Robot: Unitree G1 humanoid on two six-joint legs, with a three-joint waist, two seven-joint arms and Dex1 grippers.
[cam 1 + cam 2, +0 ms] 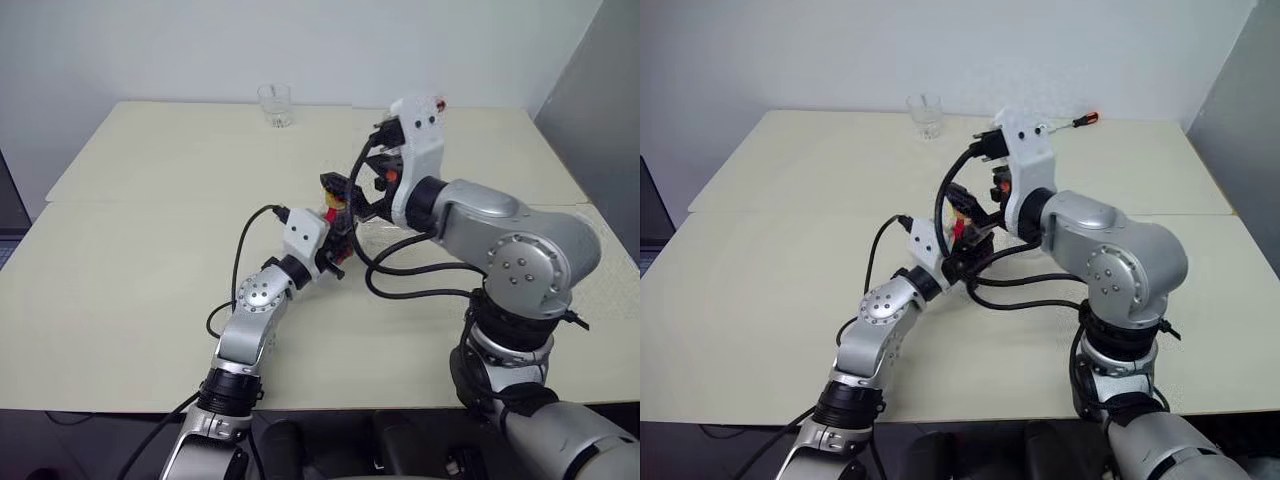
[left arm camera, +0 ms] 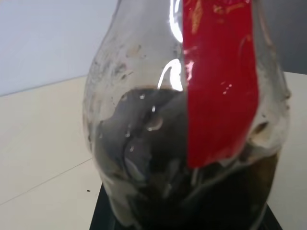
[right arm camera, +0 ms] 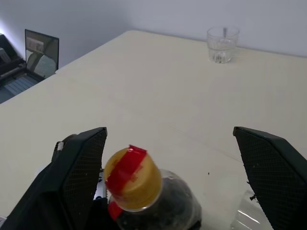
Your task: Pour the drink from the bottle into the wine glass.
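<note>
I hold the bottle [image 2: 192,120] upright in my left gripper [image 1: 335,245], above the table [image 1: 130,260] and close in front of me, so that its top is free for the other arm. The left fingers are closed tight on the lower body of the bottle. In the left wrist view the drink [image 2: 144,163] stands dark in the lower half, level, so nothing is tilting yet.

The bottle has its yellow cap [image 3: 132,179] on, with a strip of red tape across it. I judge this is why my right gripper [image 3: 172,163] is brought over the neck: the cap must come off before I can pour. The right fingers [image 3: 81,158] are spread fully wide, one on each side of the cap and not touching it, and they hold nothing.

Just beside the bottle, on the right side, I see the rim of something clear [image 3: 244,211]; I think it is the wine glass, but the arms cover most of it and I cannot be sure.

Far at the back edge of the table stands a short tumbler [image 1: 275,104], well apart from both arms. It is not the target.
</note>
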